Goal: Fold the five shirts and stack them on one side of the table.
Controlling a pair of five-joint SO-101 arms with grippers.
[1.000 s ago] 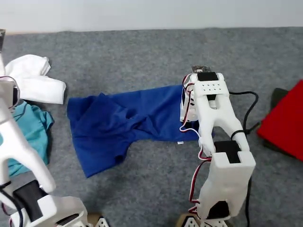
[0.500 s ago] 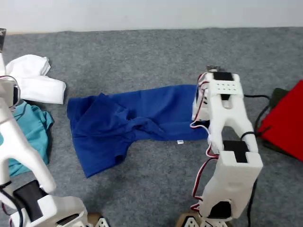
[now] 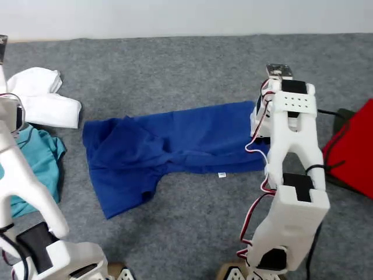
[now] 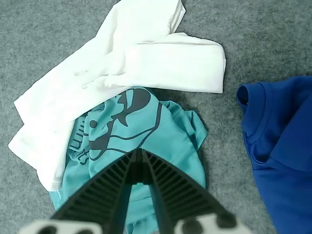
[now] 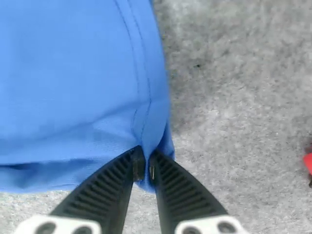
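1. Jaws of the right gripper (image 5: 144,165) are seen pressed shut on the hem of the blue shirt (image 3: 169,146), with a pinch of fabric gathered between the tips. This hold is judged to serve for drawing the shirt out flat before any fold is made.
2. The blue shirt is laid across the middle of the surface. It is stretched fairly smooth at its gripped end and bunched at the other, where one part is spread toward the arms' bases. Folding is judged not yet begun.
3. The left gripper (image 4: 141,157) is held above the teal shirt (image 4: 146,126), off the bunched end of the blue shirt. Its jaws are closed together and nothing is seen caught in them. It is judged to be parked out of the way.
4. The white shirt (image 4: 146,53) is crumpled partly over the teal one, a little farther back than the blue shirt's bunched end and apart from it.
5. The red shirt (image 3: 352,151) is laid on a dark cloth (image 3: 341,119) off the blue shirt's gripped end, perhaps as the start of the stack.
6. The grey carpet (image 3: 175,70) is spread under everything. Beyond the blue shirt's far edge it is met by a pale wall (image 3: 175,17).
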